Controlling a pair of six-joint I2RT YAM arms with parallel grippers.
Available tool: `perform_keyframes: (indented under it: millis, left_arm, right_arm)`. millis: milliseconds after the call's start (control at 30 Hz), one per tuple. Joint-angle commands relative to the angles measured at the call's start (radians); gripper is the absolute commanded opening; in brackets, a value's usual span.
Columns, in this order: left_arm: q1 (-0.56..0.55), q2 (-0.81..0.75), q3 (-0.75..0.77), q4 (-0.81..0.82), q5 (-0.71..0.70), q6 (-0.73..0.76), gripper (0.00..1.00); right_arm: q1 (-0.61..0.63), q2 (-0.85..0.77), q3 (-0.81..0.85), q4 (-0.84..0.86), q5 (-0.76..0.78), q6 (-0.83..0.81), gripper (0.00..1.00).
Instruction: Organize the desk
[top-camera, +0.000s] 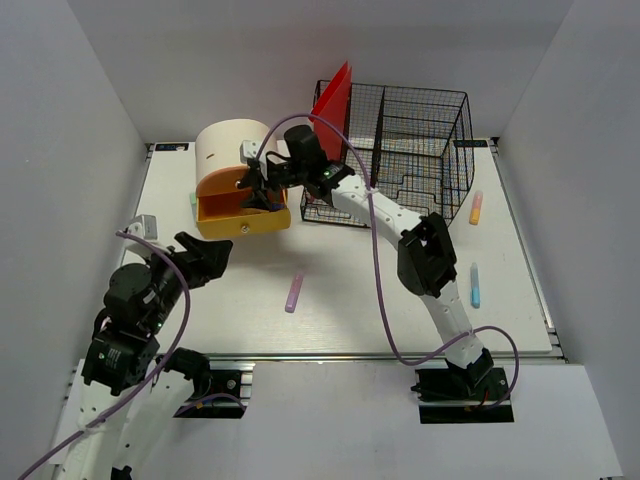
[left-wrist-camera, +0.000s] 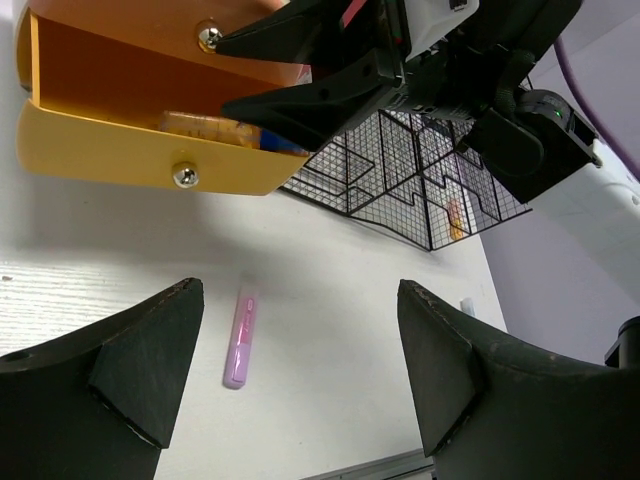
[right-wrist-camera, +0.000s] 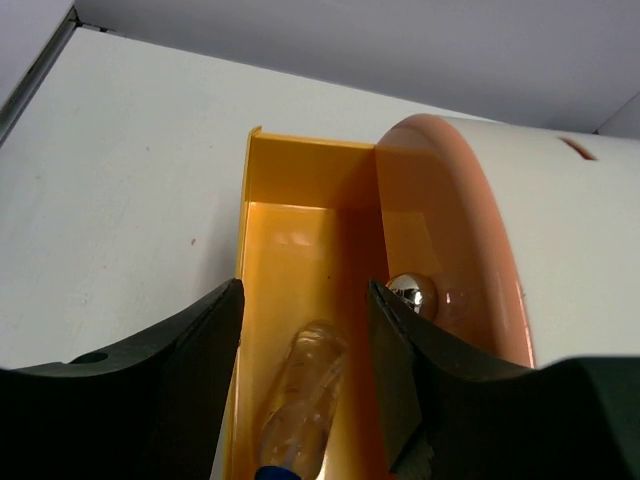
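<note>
The white desk (top-camera: 350, 300) holds a cream-and-orange drawer box (top-camera: 228, 150) with its orange drawer (top-camera: 248, 222) pulled open. My right gripper (top-camera: 262, 188) hangs over the drawer, open. In the right wrist view its jaws (right-wrist-camera: 305, 300) straddle a clear-capped blue marker (right-wrist-camera: 300, 400) lying in the drawer (right-wrist-camera: 290, 190). My left gripper (top-camera: 207, 262) is open and empty at the front left. In its wrist view (left-wrist-camera: 300, 300) a pink marker (left-wrist-camera: 240, 340) lies on the desk between the fingers, below the drawer (left-wrist-camera: 120, 155).
A black wire basket (top-camera: 405, 150) with a red folder (top-camera: 333, 100) stands at the back. The pink marker (top-camera: 293, 293) lies mid-desk. An orange marker (top-camera: 476, 207) and a blue marker (top-camera: 475, 285) lie at the right.
</note>
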Motion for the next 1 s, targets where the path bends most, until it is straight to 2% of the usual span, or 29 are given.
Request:
perform_keyframes:
  millis: [0, 100, 200, 233, 333, 400, 500, 533, 600, 633, 667, 700, 767, 833, 867, 900, 967]
  left_arm:
    - [0.004, 0.021, 0.022, 0.013, 0.031, -0.001, 0.88]
    - [0.004, 0.036, 0.024, 0.013, 0.043, 0.002, 0.88]
    - [0.004, 0.062, 0.004, 0.028, 0.054, 0.007, 0.87]
    - [0.004, 0.068, -0.004, 0.039, 0.095, 0.006, 0.86]
    - [0.004, 0.094, -0.036, 0.079, 0.138, 0.007, 0.83]
    - [0.004, 0.108, -0.042, 0.100, 0.152, 0.009, 0.81]
    - [0.004, 0.122, -0.055, 0.134, 0.152, 0.018, 0.71]
    - [0.004, 0.131, -0.056, 0.137, 0.152, 0.022, 0.58]
    - [0.004, 0.189, -0.053, 0.137, 0.153, 0.035, 0.39]
    - [-0.005, 0.214, -0.045, 0.137, 0.146, 0.041, 0.30]
    - [-0.005, 0.258, -0.036, 0.127, 0.121, 0.048, 0.17]
    - [-0.005, 0.277, -0.036, 0.125, 0.121, 0.048, 0.15]
    - [-0.005, 0.311, -0.044, 0.130, 0.072, 0.055, 0.14]
    - [-0.005, 0.350, -0.051, 0.128, -0.007, 0.055, 0.20]
    - [-0.005, 0.367, -0.055, 0.130, -0.021, 0.059, 0.30]
    - [-0.005, 0.399, -0.058, 0.130, -0.037, 0.059, 0.37]
    - [-0.005, 0.429, -0.068, 0.146, -0.049, 0.058, 0.51]
  right_arm:
    - [-0.005, -0.071, -0.009, 0.017, 0.001, -0.022, 0.58]
    - [-0.016, -0.116, -0.014, 0.002, 0.003, -0.010, 0.53]
    - [-0.045, -0.194, -0.038, -0.002, 0.004, 0.030, 0.41]
    - [-0.048, -0.215, -0.044, -0.017, 0.009, 0.057, 0.24]
    - [-0.078, -0.341, -0.101, -0.035, 0.042, 0.120, 0.00]
    - [-0.103, -0.383, -0.155, -0.064, 0.081, 0.119, 0.00]
    - [-0.131, -0.456, -0.250, -0.129, 0.106, 0.134, 0.00]
    - [-0.143, -0.494, -0.276, -0.173, 0.087, 0.136, 0.00]
    - [-0.155, -0.539, -0.358, -0.216, 0.021, 0.148, 0.00]
    - [-0.169, -0.592, -0.391, -0.236, 0.000, 0.153, 0.00]
    - [-0.175, -0.661, -0.466, -0.259, -0.043, 0.153, 0.00]
    - [-0.175, -0.662, -0.512, -0.259, -0.049, 0.160, 0.00]
    - [-0.193, -0.790, -0.607, -0.230, -0.016, 0.202, 0.00]
    - [-0.216, -0.941, -0.750, -0.209, 0.042, 0.205, 0.00]
    - [-0.223, -0.990, -0.797, -0.180, 0.071, 0.206, 0.00]
    - [-0.236, -1.089, -0.845, -0.157, 0.098, 0.205, 0.00]
    - [-0.256, -1.163, -0.958, -0.137, 0.191, 0.206, 0.00]
